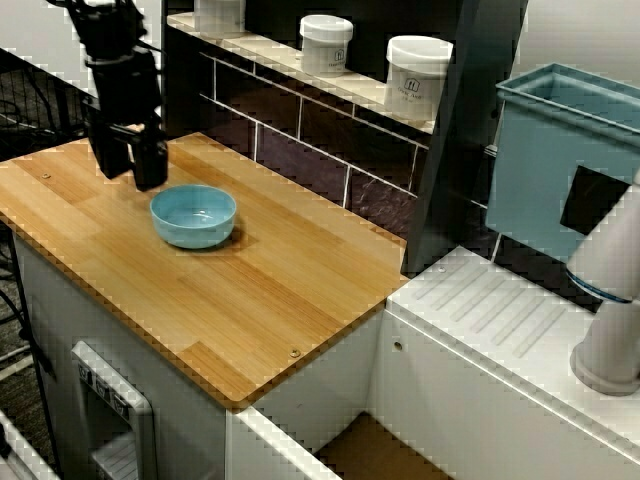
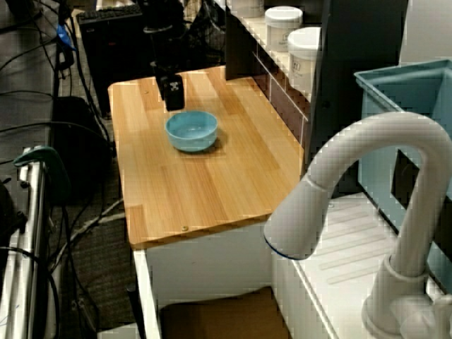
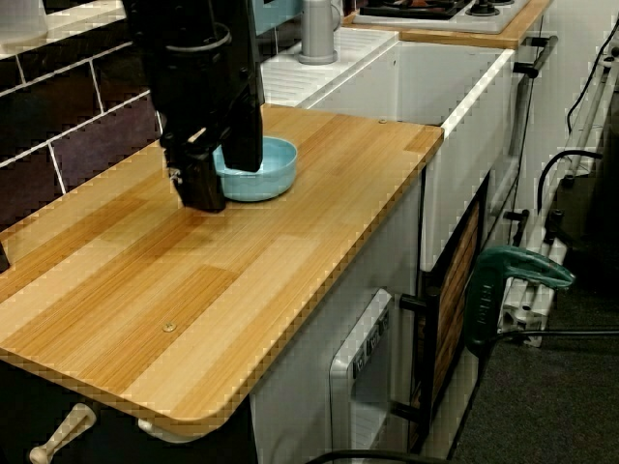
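Blue bowl [image 1: 193, 215] is our concern, and we come to it from the largest thing down: the wooden worktop [image 1: 250, 300] carries it, upright and empty, well apart from the teal bin [image 1: 560, 160] and the white tap [image 2: 367, 176] on the sink side; white jars [image 1: 418, 75] stand on the shelf above, away from the work; the black pincer [image 1: 130, 168] hangs at the side of the bowl away from the sink, its jaws apart and holding nothing; in the view from the worktop's end one finger shows over the rim and the other outside it, though we cannot tell whether either touches; we judge this the approach to the rim; a grip from here would call for a short descent with the rim kept between the fingers, then a gentle closing, lest the bowl tip or slide.
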You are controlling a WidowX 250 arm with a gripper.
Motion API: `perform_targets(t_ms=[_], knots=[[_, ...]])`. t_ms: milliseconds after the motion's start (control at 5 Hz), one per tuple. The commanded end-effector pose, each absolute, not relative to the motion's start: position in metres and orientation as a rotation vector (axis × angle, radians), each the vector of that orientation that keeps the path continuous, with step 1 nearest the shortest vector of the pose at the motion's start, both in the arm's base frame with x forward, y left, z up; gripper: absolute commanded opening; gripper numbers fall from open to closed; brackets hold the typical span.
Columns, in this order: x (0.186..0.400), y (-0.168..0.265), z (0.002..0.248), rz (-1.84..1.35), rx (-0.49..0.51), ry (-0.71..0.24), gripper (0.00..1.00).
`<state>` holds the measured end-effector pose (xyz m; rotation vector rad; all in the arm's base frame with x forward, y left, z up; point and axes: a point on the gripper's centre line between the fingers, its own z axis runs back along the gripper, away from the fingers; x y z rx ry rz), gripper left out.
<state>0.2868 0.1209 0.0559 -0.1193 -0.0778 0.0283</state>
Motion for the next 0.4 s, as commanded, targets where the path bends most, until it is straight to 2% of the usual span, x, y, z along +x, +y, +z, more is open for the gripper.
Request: perform_targets(t_ms=[0, 200], knots=[[0.293, 0.091, 0.081, 0.018, -0.095, -0.138, 1.00], [0.302, 0.086, 0.065, 0.026, -0.078, -0.122, 1.00]])
